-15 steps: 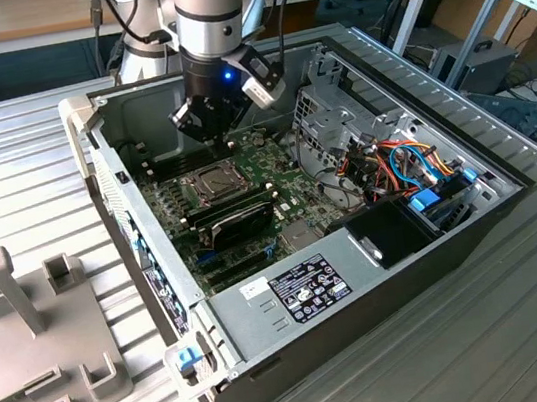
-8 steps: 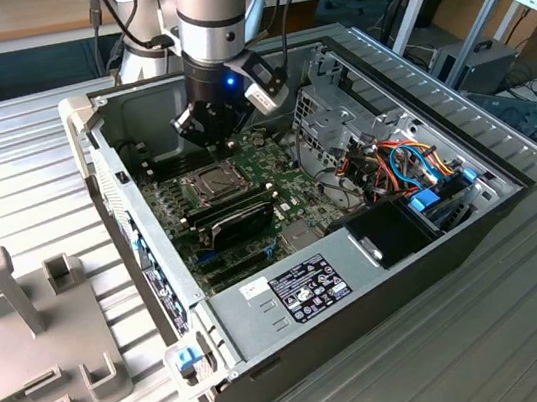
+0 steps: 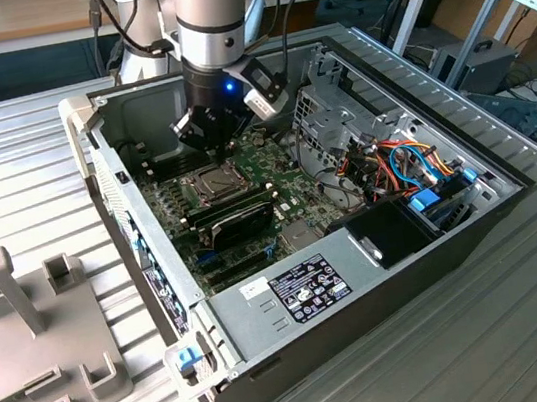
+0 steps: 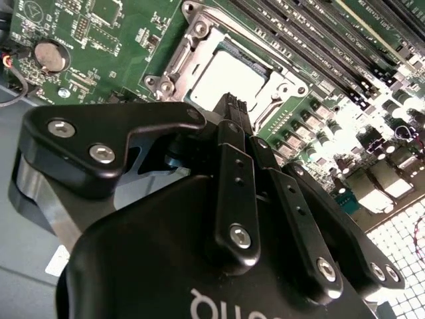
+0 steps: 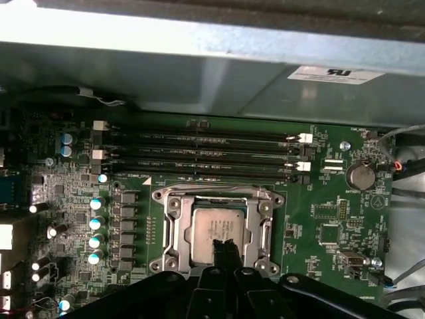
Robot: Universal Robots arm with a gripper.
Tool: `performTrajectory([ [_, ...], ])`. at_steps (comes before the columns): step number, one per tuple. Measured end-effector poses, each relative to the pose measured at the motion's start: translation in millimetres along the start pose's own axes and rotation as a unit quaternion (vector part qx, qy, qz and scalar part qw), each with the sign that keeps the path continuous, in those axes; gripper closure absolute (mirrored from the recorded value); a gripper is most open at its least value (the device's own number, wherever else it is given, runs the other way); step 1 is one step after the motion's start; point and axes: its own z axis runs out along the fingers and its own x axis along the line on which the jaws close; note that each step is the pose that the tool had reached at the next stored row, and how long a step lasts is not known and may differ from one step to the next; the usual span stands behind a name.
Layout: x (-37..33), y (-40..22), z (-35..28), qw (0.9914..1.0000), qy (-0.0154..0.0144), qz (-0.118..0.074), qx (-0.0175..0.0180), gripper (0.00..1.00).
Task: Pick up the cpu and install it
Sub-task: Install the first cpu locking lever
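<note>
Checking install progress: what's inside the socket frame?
The cpu lies inside the socket frame, silver top showing. The shut fingers cover its near edge; the contacts beneath are hidden.

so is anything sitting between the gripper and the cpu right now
Nothing visible does. In the first wrist view the gripper hangs just over the cpu, which lies flat inside the socket frame, with only bare silver top under the tips. The second wrist view shows the same: gripper above the cpu.
</note>
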Motion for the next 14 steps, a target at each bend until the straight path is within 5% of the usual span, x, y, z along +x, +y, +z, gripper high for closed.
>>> performTrajectory([
  [14, 2.5, -1.2, 0.5, 0.99999, 0.0001, 0.005, 0.0004, 0.89],
])
